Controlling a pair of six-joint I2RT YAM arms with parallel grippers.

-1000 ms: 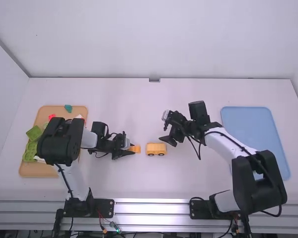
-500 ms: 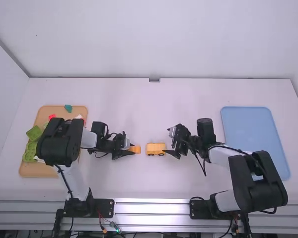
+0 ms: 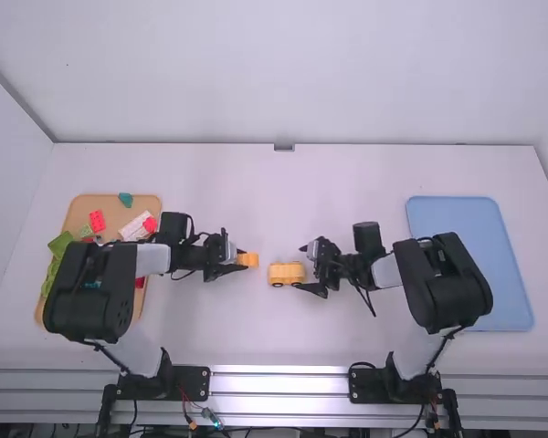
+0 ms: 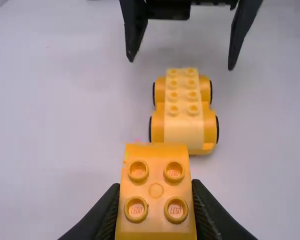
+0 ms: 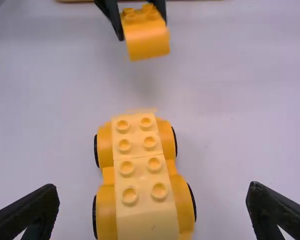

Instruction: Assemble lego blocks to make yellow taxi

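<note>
Wheeled body (image 5: pixel 107 210) sits on the worktop (image 5: pixel 250 110), pale bricks (image 5: pixel 147 220) already on. You've the orange block (image 4: pixel 155 230) left, pinched in your left gripper (image 4: pixel 155 186); right gripper (image 5: pixel 152 186) fingers spread, empty, near the body.

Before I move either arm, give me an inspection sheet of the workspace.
Surface: white table, tan tray left, blue tray right.
Job's things: yellow block in left gripper; wheeled yellow car body on the table.
Clutter: green, red and teal pieces at the tan tray.
Grippers: left closed on block; right open, by the car body.
Cables: black, along both arms; coloured wires near left base.
Surroundings: white walls, metal rail.
</note>
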